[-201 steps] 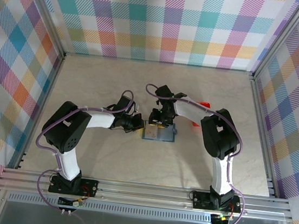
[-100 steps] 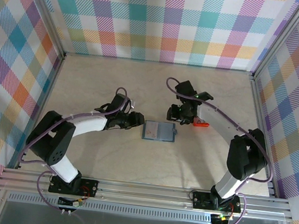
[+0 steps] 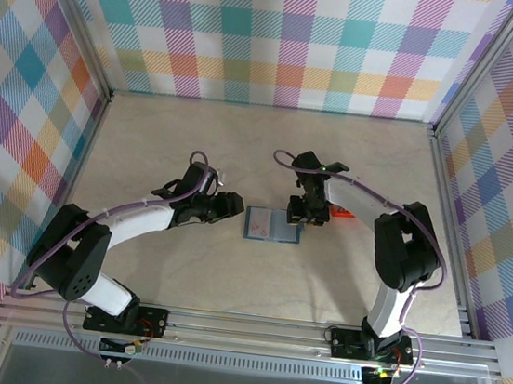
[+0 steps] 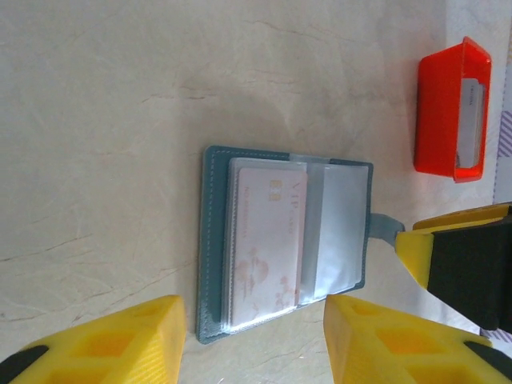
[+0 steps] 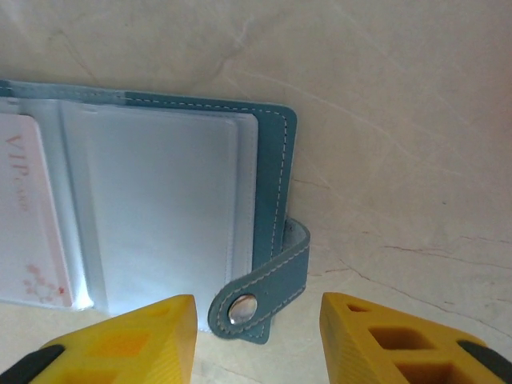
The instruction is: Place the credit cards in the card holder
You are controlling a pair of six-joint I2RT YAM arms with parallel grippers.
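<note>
The blue card holder (image 3: 273, 224) lies open and flat on the table. One pale credit card marked VIP (image 4: 264, 240) sits in its left clear pocket, and the right pocket (image 4: 340, 228) looks bare. Another credit card (image 4: 472, 112) lies in the red tray (image 4: 448, 108). My left gripper (image 4: 254, 342) is open just off the holder's left edge (image 3: 233, 206), holding nothing. My right gripper (image 5: 256, 336) is open at the holder's right edge (image 3: 298, 218). The holder's clasp tab (image 5: 264, 292) lies between the right gripper's yellow fingers (image 5: 400, 340), untouched.
The red tray (image 3: 342, 214) stands just right of the holder, partly under my right arm. Checked walls and metal rails (image 3: 452, 197) close in the tabletop on three sides. Bare table (image 3: 197, 138) stretches behind and in front of the holder.
My left gripper has opened and risen by the holder's left edge. My right gripper swung from over the holder out towards the red tray, then came back to the holder's right edge.
</note>
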